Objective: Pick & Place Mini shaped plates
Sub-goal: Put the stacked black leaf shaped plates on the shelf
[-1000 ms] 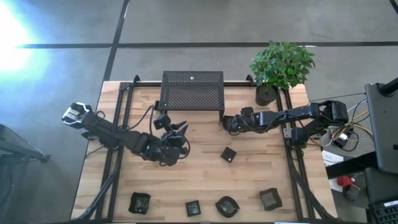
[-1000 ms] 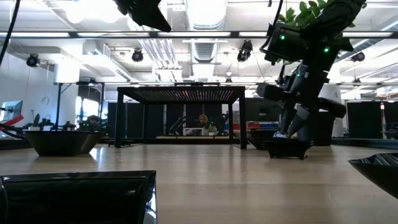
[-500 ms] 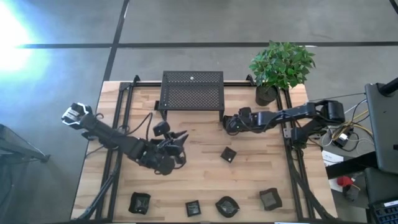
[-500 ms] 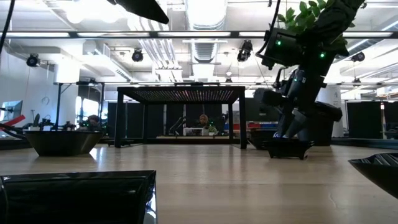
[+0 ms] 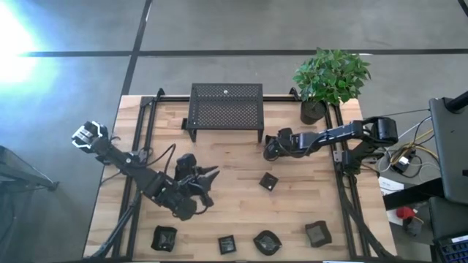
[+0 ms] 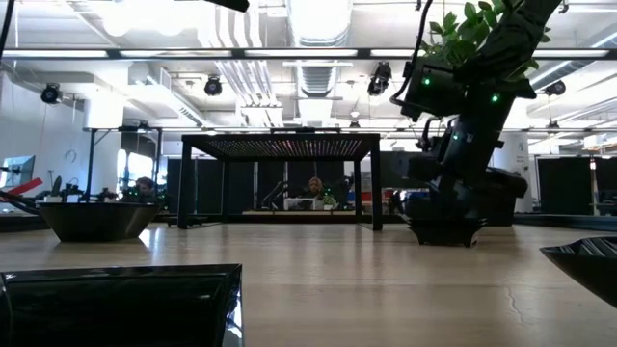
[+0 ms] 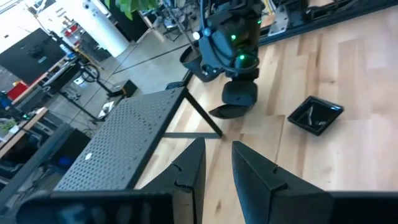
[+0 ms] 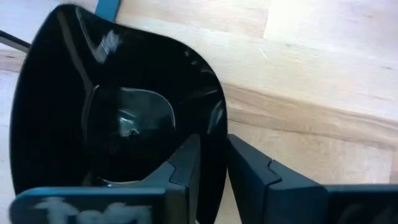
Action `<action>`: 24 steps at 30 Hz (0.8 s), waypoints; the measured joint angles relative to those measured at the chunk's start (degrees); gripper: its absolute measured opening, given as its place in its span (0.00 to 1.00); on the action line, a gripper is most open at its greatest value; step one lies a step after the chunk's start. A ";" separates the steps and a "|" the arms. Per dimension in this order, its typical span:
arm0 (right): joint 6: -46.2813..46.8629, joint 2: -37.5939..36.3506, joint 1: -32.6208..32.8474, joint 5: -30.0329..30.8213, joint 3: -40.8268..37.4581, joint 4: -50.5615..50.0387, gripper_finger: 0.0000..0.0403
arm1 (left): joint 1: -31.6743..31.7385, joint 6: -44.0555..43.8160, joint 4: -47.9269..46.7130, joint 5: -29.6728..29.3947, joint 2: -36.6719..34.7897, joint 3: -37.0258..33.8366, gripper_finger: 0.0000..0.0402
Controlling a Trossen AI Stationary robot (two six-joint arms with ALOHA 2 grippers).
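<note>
Black and glossy, a small rounded plate sits right at our right gripper, just off the near right corner of the mesh stand. In the right wrist view the plate's rim runs between our jaws, which stand narrowly parted to either side of it, one finger inside the bowl and one outside; whether they already pinch it we cannot tell. The low view shows this plate resting on the worktop.

Our left gripper hovers left of centre with its jaws slightly apart and nothing between them. The nearest loose plate, a square one, lies to its right, roughly midway between both arms. Four more plates line the near edge.
</note>
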 joint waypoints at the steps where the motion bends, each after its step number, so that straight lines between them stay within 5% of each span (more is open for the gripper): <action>1: -0.20 0.11 0.00 0.26 0.02 0.08 0.16 | -0.25 -0.24 -0.01 0.00 0.01 0.00 0.19; 7: -2.01 0.11 0.00 0.63 0.02 0.22 0.04 | -1.06 -2.15 -0.01 -0.04 0.01 0.00 0.19; 24: -6.58 -3.59 0.13 1.05 -0.11 -0.59 0.02 | -2.91 -8.48 -0.01 -0.08 0.03 -0.94 0.19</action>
